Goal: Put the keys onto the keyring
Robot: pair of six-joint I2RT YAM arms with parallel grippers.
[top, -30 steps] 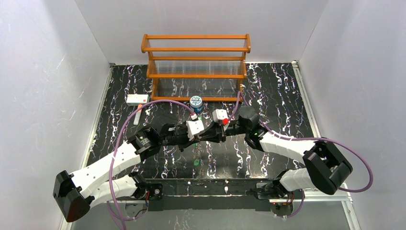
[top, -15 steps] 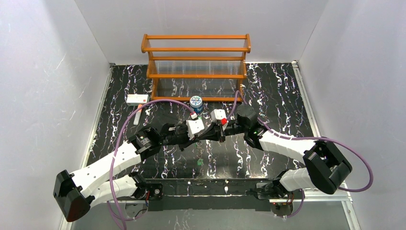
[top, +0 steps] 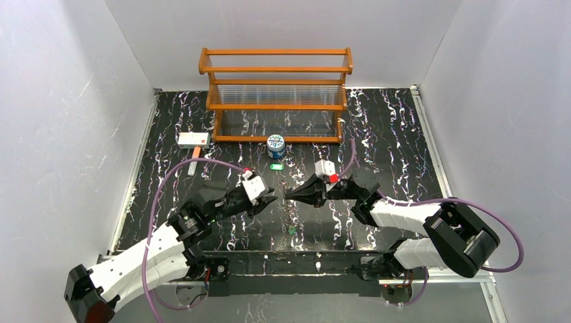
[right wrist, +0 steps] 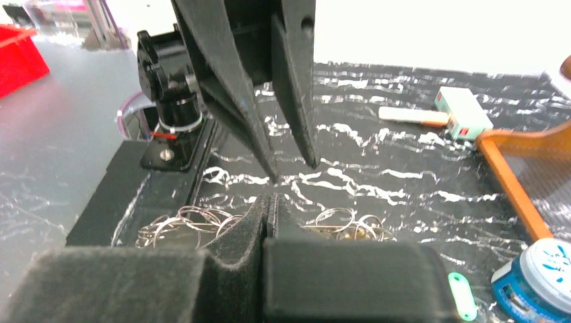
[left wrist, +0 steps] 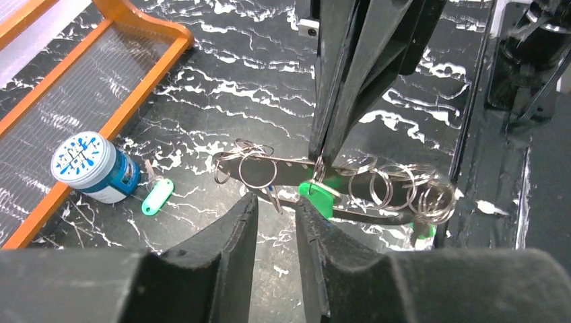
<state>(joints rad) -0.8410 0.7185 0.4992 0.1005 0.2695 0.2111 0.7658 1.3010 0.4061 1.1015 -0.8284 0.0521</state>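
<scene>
Right gripper (top: 291, 196) pinches the keyring (left wrist: 289, 163), some keys (left wrist: 318, 195) threaded; left gripper (left wrist: 277, 208) slightly parted; green key (top: 276, 167) beside the can (top: 275, 145) waits.

Keyring (left wrist: 289, 161) – pale, elongated oval loop, clear of worktop (top: 404, 134), roughly level, pinched on one long side by closed right gripper (top: 288, 196). Small metal split rings (left wrist: 256, 171) strung along it, bunched toward both ends. Green key head (left wrist: 322, 196) hangs at pinch point. Loose green-headed key (left wrist: 157, 196) flat on worktop, toward far edge, mid-width – well apart from loop. Small green piece (top: 291, 229) near near edge, too small to identify.
</scene>
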